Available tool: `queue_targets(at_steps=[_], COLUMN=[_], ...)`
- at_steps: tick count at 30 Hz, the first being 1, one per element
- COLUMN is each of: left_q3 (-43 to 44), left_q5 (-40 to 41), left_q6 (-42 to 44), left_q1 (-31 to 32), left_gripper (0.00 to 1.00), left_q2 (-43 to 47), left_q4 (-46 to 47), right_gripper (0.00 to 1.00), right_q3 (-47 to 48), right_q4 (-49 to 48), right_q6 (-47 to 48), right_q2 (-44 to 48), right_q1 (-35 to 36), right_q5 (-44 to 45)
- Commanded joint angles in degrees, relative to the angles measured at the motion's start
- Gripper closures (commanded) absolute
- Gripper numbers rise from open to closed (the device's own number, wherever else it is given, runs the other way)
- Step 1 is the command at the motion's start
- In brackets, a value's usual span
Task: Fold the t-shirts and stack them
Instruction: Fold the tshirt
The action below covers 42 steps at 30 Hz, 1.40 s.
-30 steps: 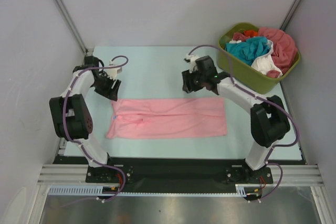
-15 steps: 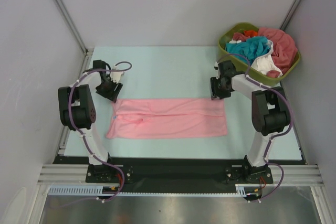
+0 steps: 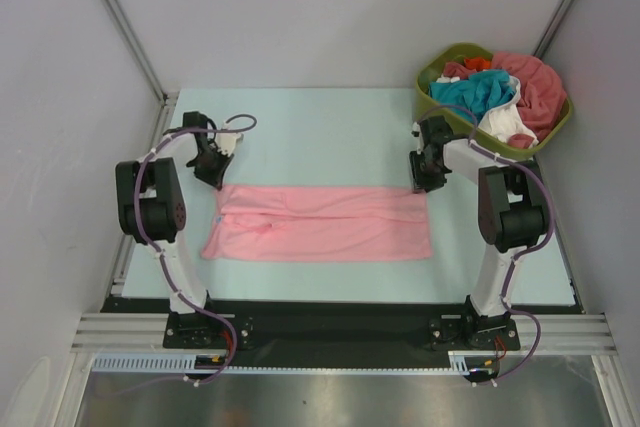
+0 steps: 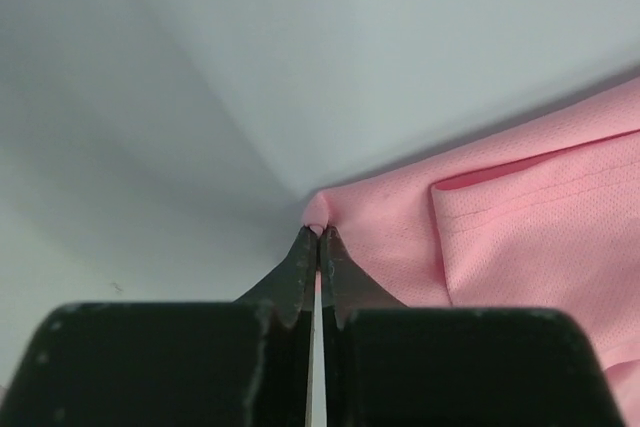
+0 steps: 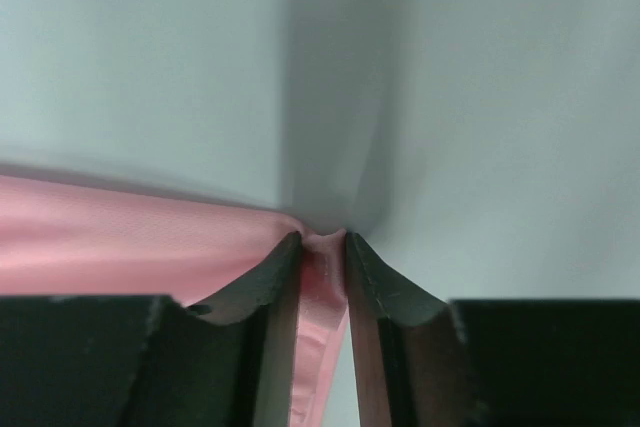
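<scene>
A light pink t-shirt point(image 3: 320, 222) lies flat as a long folded band across the table point(image 3: 320, 137). My left gripper point(image 3: 214, 179) is at its far left corner, shut on a small pinch of the pink cloth point(image 4: 316, 211). My right gripper point(image 3: 421, 185) is at the far right corner, where the jaws stand a little apart with the pink corner point(image 5: 322, 277) bunched between the fingertips. More t-shirts point(image 3: 490, 92) in teal, white, coral-red and orange are heaped in the tub.
An olive-green plastic tub point(image 3: 470, 142) stands at the back right, just behind the right gripper. Grey walls close the table on the left, back and right. Both arm bases sit at the near edge.
Both grippers have dropped onto the shirt's far corners. The left one has snapped shut on its corner. The right one moved right from mid-table and its jaws have narrowed around its corner.
</scene>
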State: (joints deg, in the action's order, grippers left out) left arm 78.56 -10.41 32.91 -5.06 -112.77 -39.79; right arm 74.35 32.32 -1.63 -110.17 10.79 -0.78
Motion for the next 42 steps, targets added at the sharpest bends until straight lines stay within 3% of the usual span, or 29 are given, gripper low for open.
queue_targets(at_steps=[1,6,16,25,36,38,39,40,41,42], left_q3=[9.2,19.9,52.6,54.5,55.9,55.9,55.9,56.2,56.4,56.4], left_q5=[1.2,4.0,4.4,4.3,16.6,17.1,17.4,17.4,17.2,17.0], left_q6=[-3.0,-4.1,-6.2,-2.0,0.4,0.4,0.2,0.0,-0.2,-0.8], left_q1=[0.6,2.0,8.2,14.3,16.0,16.0,16.0,16.0,16.0,16.0], left_gripper=[1.00,1.00,1.00,1.00,0.99,0.95,0.91,0.83,0.65,0.56], left_q2=[-4.5,-12.0,-29.7,-34.3,-37.5,-37.4,-37.5,-37.2,-37.1,-36.6], left_q4=[3.5,3.5,3.8,12.1,22.6,23.9,24.2,24.4,24.1,24.1], right_gripper=[0.73,0.84,0.94,0.97,0.96,0.94,0.88,0.84,0.79,0.70], right_q3=[1.4,-0.1,-8.6,-18.9,-24.0,-23.6,-23.5,-23.3,-23.0,-22.7], right_q4=[1.1,1.3,1.7,3.0,7.2,7.6,7.9,8.2,8.7,8.8], right_q6=[0.9,-0.8,-10.1,-14.9,-15.2,-15.2,-15.1,-15.2,-15.0,-15.0], right_q2=[-1.3,-0.3,1.7,5.6,11.2,11.1,11.0,11.1,11.1,11.4], right_q1=[0.2,1.3,4.5,12.4,14.9,14.7,14.6,14.3,13.9,13.5], right_q5=[-1.9,-4.4,-14.4,-22.7,-23.0,-22.4,-21.9,-21.2,-20.7,-20.7])
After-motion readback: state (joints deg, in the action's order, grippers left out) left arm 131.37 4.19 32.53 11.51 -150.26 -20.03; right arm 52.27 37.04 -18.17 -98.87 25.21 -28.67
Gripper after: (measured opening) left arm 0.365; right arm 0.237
